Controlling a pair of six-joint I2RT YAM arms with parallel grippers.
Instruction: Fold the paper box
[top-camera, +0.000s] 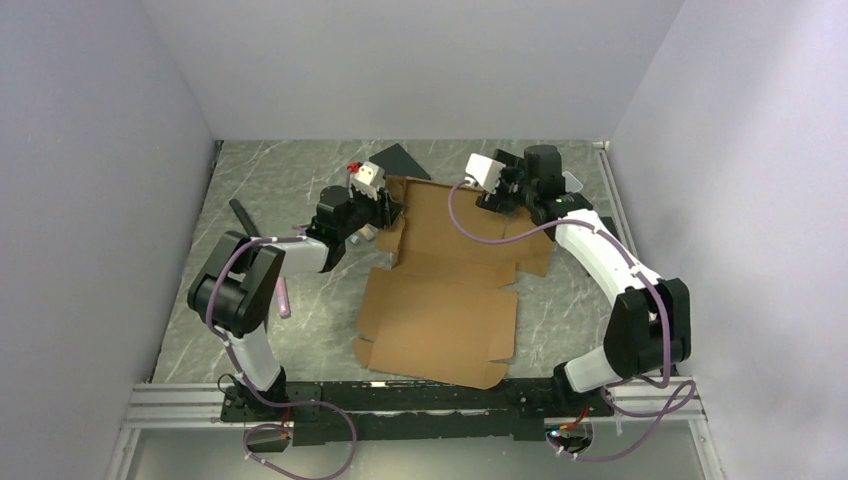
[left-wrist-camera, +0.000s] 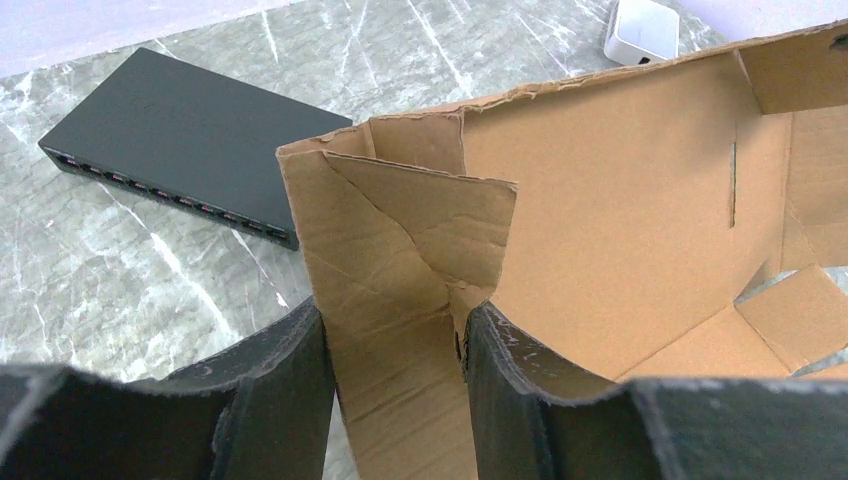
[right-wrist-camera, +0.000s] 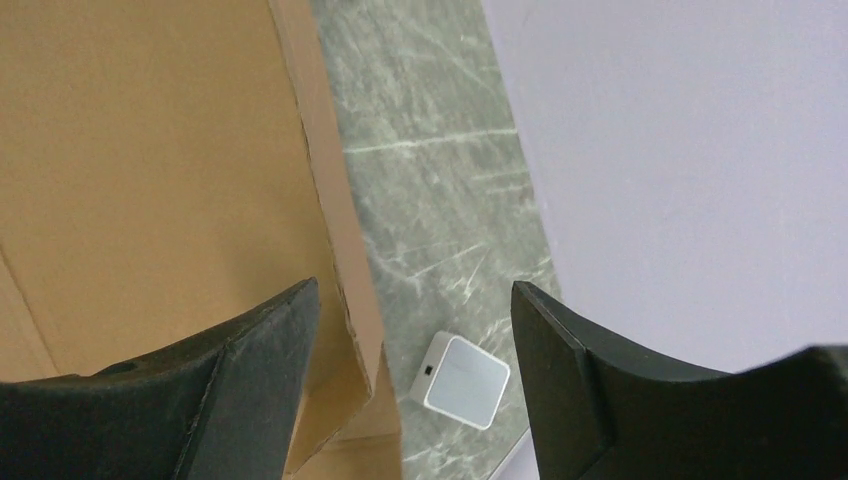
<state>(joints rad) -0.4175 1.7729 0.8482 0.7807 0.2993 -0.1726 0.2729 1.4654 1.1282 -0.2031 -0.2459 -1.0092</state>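
Note:
The paper box is brown cardboard lying mid-table, its near panels flat and its far end partly raised. My left gripper is at the box's far left corner. In the left wrist view the left gripper has one finger outside and one inside the raised side wall of the box, and both touch the cardboard. A creased tab leans inward behind it. My right gripper is at the far right corner. In the right wrist view the right gripper is open, with the box's edge beside its left finger.
A flat black slab lies on the marble just behind the left corner and shows in the top view. A small whitish square container sits by the right wall, beyond the box. A pink stick lies near the left arm.

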